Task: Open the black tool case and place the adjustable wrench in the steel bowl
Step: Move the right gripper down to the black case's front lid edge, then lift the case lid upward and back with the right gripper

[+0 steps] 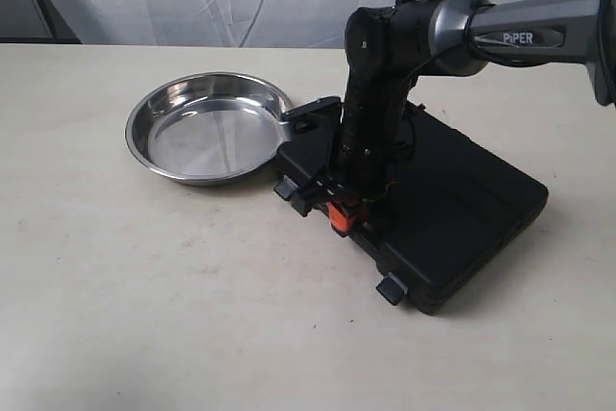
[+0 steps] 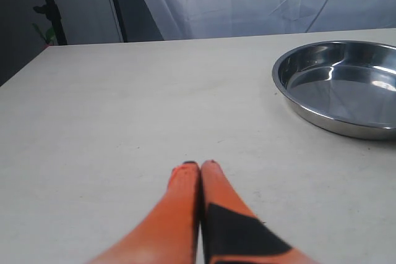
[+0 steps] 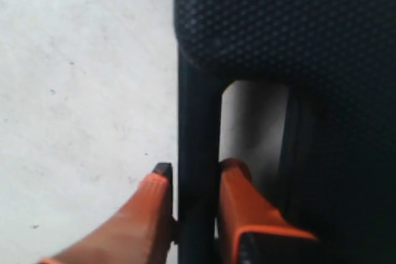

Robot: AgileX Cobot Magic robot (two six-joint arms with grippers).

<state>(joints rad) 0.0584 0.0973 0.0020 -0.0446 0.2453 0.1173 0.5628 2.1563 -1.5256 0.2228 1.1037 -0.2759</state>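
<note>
1. Black tool case (image 1: 462, 199) lies shut, centre-right in the exterior view, with the steel bowl (image 1: 207, 137) just beside it to the left. The adjustable wrench isn't visible, presumably inside.
2. Right gripper (image 3: 195, 174) pinches the handle bar (image 3: 198, 122), one finger in the slot.
3. I'd check the latches (image 1: 390, 288) are released, then lift slowly so the base doesn't drag.
4. Left gripper (image 2: 199, 166) has its fingers together and sits idle over the table (image 2: 124, 103).

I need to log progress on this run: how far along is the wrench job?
Done: nothing yet; the black tool case lies closed and the steel bowl is empty. In hand: the right claw grips the case's handle bar. To do: open the case, find the wrench, not in view, and move it to the bowl. The left claw is shut over the table.
</note>
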